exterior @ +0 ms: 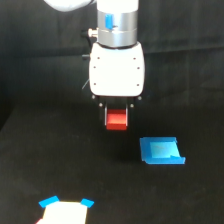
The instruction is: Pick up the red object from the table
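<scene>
The red object (116,120) is a small bright red block in the middle of the exterior view. It sits between the two dark fingers of my gripper (116,119), directly under the white gripper body. The fingers close on its left and right sides. The block appears to hang a little above the black table (60,165), though the dark surface makes the gap hard to judge.
A flat blue piece (161,151) lies on the table to the exterior view's right of the gripper. A white shape with blue corners (65,210) shows at the bottom edge, left of centre.
</scene>
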Available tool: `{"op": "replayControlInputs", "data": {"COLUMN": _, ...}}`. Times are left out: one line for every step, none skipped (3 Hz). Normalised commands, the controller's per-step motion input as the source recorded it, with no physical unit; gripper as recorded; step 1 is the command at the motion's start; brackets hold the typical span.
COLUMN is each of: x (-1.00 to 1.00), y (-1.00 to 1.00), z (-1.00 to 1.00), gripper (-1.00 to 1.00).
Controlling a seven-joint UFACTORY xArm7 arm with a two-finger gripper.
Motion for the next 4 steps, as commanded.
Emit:
{"op": "replayControlInputs", "data": {"x": 0.12, "y": -0.34, "z": 0.53, "gripper": -1.00}}
{"op": "replayControlInputs", "data": {"x": 0.00, "y": -0.29, "z": 0.63, "gripper": -0.57}}
{"op": "replayControlInputs", "data": {"x": 0.01, "y": -0.29, "z": -0.29, "gripper": -0.84}}
{"op": "replayControlInputs", "data": {"x": -0.31, "y": -0.55, "z": 0.74, "gripper": -0.95}}
